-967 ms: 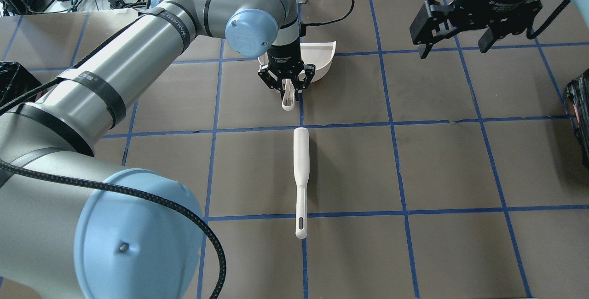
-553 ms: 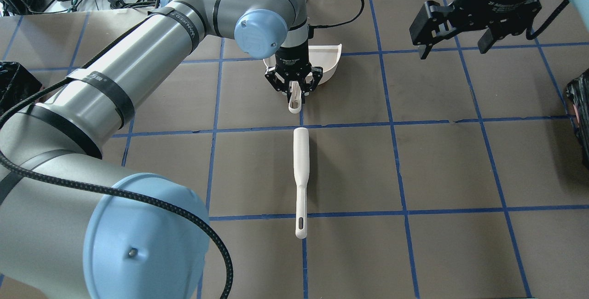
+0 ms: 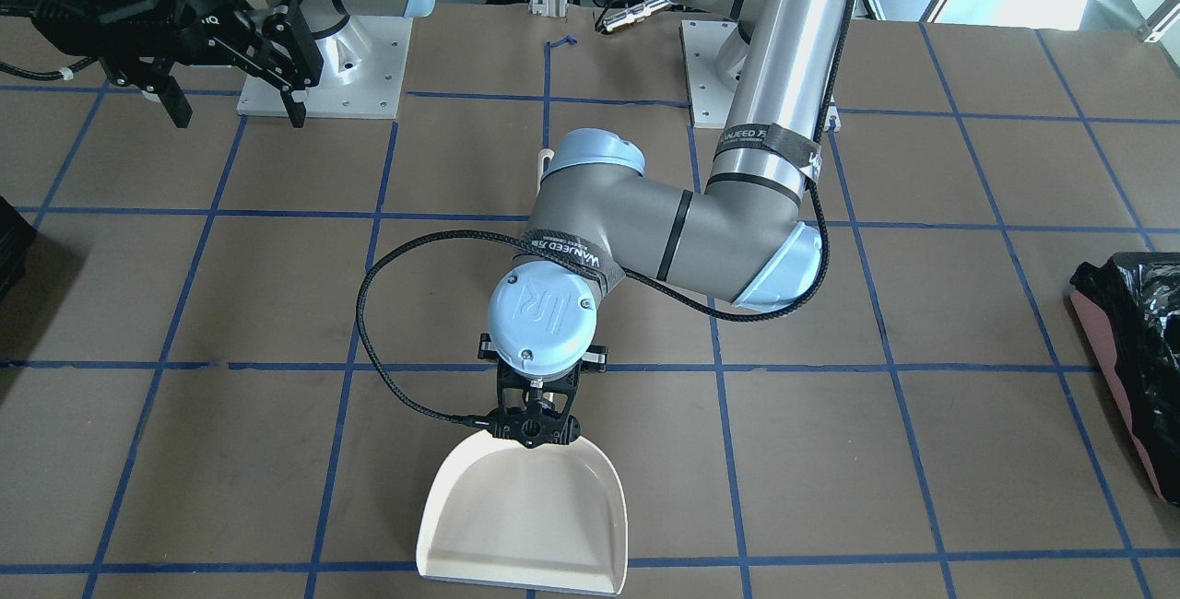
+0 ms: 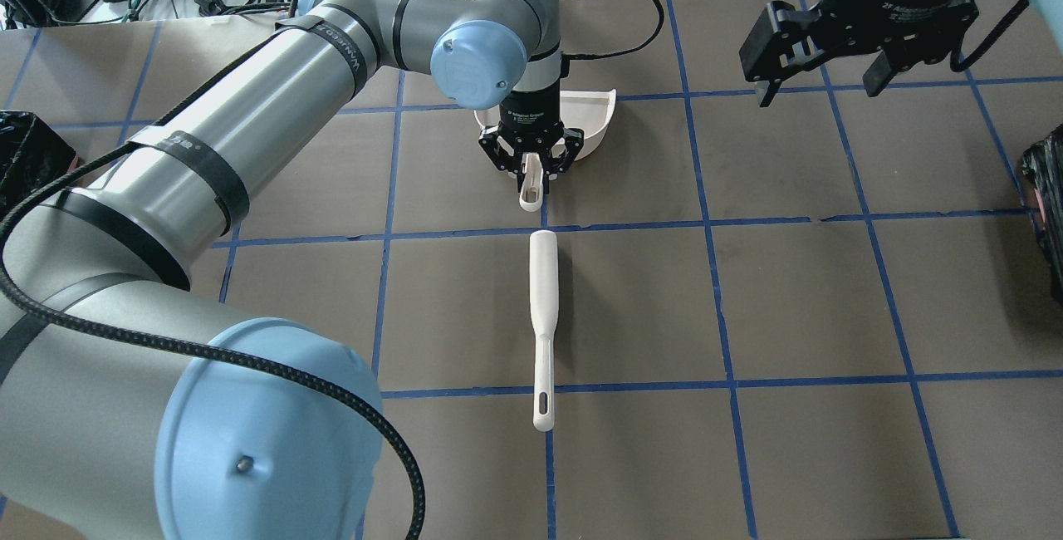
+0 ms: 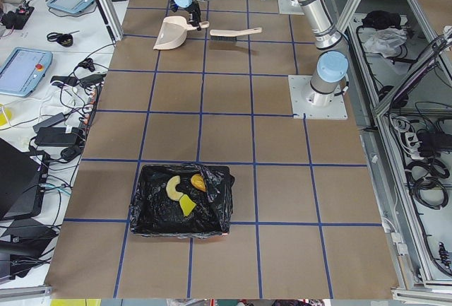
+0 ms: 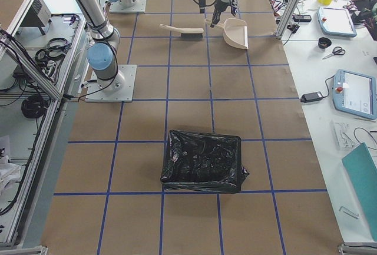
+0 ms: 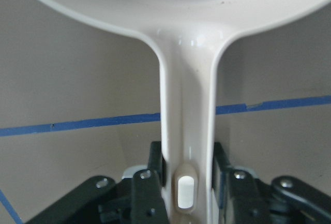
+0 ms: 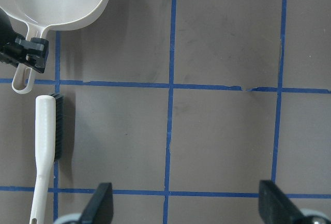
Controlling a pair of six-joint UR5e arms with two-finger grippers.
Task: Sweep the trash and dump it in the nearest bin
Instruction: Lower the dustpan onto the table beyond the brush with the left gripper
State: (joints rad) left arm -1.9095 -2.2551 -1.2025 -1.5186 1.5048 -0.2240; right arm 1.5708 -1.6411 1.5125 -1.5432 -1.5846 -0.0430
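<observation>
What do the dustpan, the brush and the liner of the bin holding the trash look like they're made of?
Dustpan: likely hard plastic, cream, glossy with soft highlights.
Brush: probably matching cream plastic, dark bristles.
Bin liner: thin black plastic film, crinkled, shiny.

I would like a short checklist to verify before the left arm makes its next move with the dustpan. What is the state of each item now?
1. Grip: the left gripper is shut on the handle of the dustpan: ok.
2. Pan contents: the dustpan is empty: ok.
3. Trash: three pieces of trash lie in the bin: ok.
4. Support: the dustpan does not rest fully on the table.
5. Brush: the brush lies flat, with a small gap to the handle tip: ok.
6. Other arm: the right gripper is open, empty and away from the dustpan: ok.
</observation>
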